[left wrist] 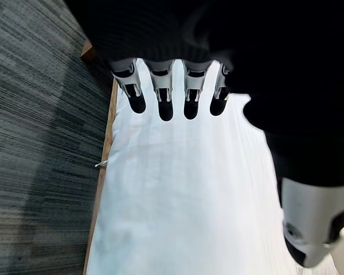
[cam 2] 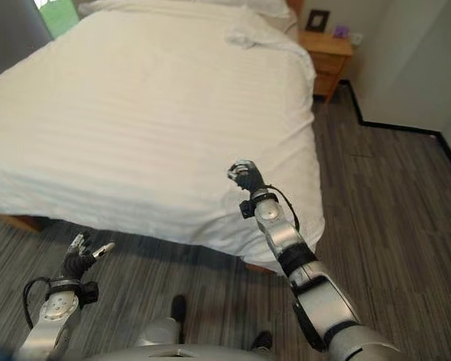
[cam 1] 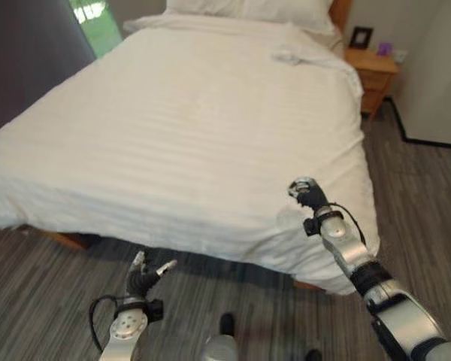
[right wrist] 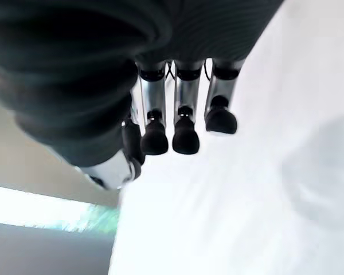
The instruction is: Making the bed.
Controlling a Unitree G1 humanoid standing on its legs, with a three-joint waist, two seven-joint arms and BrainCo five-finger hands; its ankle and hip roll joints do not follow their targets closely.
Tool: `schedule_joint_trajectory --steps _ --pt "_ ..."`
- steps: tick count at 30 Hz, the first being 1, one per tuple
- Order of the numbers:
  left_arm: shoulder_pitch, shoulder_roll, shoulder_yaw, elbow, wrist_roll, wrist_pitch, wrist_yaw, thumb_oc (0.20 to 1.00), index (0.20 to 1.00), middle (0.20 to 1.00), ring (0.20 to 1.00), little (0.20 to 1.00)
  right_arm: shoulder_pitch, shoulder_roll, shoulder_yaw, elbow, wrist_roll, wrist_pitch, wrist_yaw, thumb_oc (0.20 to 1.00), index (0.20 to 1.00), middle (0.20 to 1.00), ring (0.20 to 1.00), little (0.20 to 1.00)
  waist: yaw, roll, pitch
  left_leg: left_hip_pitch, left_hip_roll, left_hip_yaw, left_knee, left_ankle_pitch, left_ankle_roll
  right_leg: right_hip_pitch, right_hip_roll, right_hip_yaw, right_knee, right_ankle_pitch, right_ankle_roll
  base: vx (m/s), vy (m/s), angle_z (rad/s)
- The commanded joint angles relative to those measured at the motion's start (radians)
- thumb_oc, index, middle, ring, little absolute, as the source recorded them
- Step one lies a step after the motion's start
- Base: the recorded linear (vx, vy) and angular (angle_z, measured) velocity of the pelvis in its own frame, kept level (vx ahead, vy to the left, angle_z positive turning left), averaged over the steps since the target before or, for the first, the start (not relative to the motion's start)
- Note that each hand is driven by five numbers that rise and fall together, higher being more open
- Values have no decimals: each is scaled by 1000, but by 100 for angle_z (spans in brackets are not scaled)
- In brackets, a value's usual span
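Observation:
The bed's white duvet (cam 1: 188,128) lies spread and mostly smooth, hanging over the near edge. A small crumpled fold (cam 1: 289,54) sits near the pillows (cam 1: 270,11) at the far end. My right hand (cam 1: 308,194) is raised just above the duvet's near right corner, fingers (right wrist: 186,137) curled shut with nothing in them. My left hand (cam 1: 143,282) hovers low over the floor in front of the bed's near edge, fingers (left wrist: 163,103) spread open and empty. In the left wrist view the duvet (left wrist: 183,189) stops short of the wooden bed frame's edge.
A wooden nightstand (cam 1: 372,71) with a dark picture frame (cam 1: 360,36) stands at the bed's far right. A pale wall panel (cam 1: 436,75) borders the right side. Grey striped carpet (cam 1: 413,195) runs along the right side and in front of the bed.

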Motion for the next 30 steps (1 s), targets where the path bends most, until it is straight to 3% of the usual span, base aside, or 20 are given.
schedule_joint_trajectory --steps 1,3,5,6,8,9,11,13,16,19,23,26,27,30 --pt "-143 109 -54 -71 -54 -68 -16 1000 1000 1000 1000 1000 -198 -61 -73 115 129 -39 -50 200 200 200 200 200 39 16 70 -56 13 2 14 -8 -57 17 -39 -5 19 -77 22 -96 -17 15" --pt "-153 107 -73 -67 -69 -66 -34 1000 1000 1000 1000 1000 -236 -71 -116 222 195 -25 -39 200 200 200 200 200 50 26 74 -78 10 -25 14 -20 -75 16 -40 -21 19 -96 28 37 -5 34" --pt "-153 110 -94 -63 -46 -67 -55 1000 1000 1000 1000 1000 -252 -90 -239 300 396 -53 -33 200 200 200 200 200 51 47 89 -114 4 -42 14 -16 -84 1 -44 -39 19 -100 32 -19 36 44" --pt "-155 112 -98 -63 -46 -67 -54 1000 1000 1000 1000 1000 -253 -93 -241 305 404 -55 -28 200 200 200 200 200 53 46 87 -116 4 -44 14 -15 -84 -1 -44 -41 19 -100 32 -18 27 28" --pt "-138 88 -109 -51 -55 -65 -66 1000 1000 1000 1000 1000 -239 -68 -422 307 760 -146 -22 200 200 200 200 200 47 73 100 -143 -7 -52 14 -14 -87 -20 -55 -46 19 -101 36 -13 62 21" --pt "-141 92 -114 -49 -56 -66 -66 1000 1000 1000 1000 1000 -237 -72 -423 313 776 -150 -12 200 200 200 200 200 51 70 98 -146 -7 -53 14 -14 -87 -23 -55 -47 19 -101 36 -7 65 15" --pt "-143 65 -133 -6 -92 -63 -76 1000 1000 1000 1000 1000 -236 -54 -521 324 974 -201 3 200 200 200 200 200 42 91 107 -156 -12 -56 14 -14 -86 -36 -65 -43 19 -97 39 -5 56 7" --pt "-150 64 -143 4 -98 -65 -75 1000 1000 1000 1000 1000 -241 -54 -539 328 1017 -215 9 200 200 200 200 200 43 98 109 -159 -14 -55 14 -14 -86 -40 -69 -42 19 -96 40 -4 39 -5" --pt "-171 59 -162 23 -100 -69 -65 1000 1000 1000 1000 1000 -268 -87 -522 325 968 -241 -22 200 200 200 200 200 36 110 114 -165 -19 -46 14 -10 -88 -53 -77 -34 19 -90 43 -3 64 -5" --pt "-178 45 -167 14 -100 -78 -52 1000 1000 1000 1000 1000 -274 -121 -421 271 737 -221 -85 200 200 200 200 200 18 114 121 -160 -16 -30 14 -8 -88 -61 -81 -26 19 -81 45 -2 44 -2" --pt "-177 20 -158 18 -89 -72 -32 1000 1000 1000 1000 1000 -213 -97 -215 45 431 -173 -105 200 200 200 200 200 -26 83 123 -123 -5 6 14 -15 -78 -57 -78 3 19 -70 42 21 24 -14" --pt "-169 -1 -131 24 -108 -63 -23 1000 1000 1000 1000 1000 -133 -97 -129 -145 267 -148 -101 200 200 200 200 200 -63 53 117 -107 3 36 14 0 -61 -66 -76 21 19 -45 30 -49 20 -39" --pt "-166 -22 -123 37 -128 -56 -21 1000 1000 1000 1000 1000 -79 -79 -119 -216 238 -137 -97 200 200 200 200 200 -86 36 112 -89 6 52 14 -6 -58 -65 -75 34 19 -46 28 24 -6 -45" --pt "-169 -32 -126 36 -135 -50 -13 1000 1000 1000 1000 1000 -40 -38 -132 -237 272 -140 -98 200 200 200 200 200 -101 23 109 -74 8 66 14 -12 -54 -66 -73 50 19 -45 27 2 -12 -32"
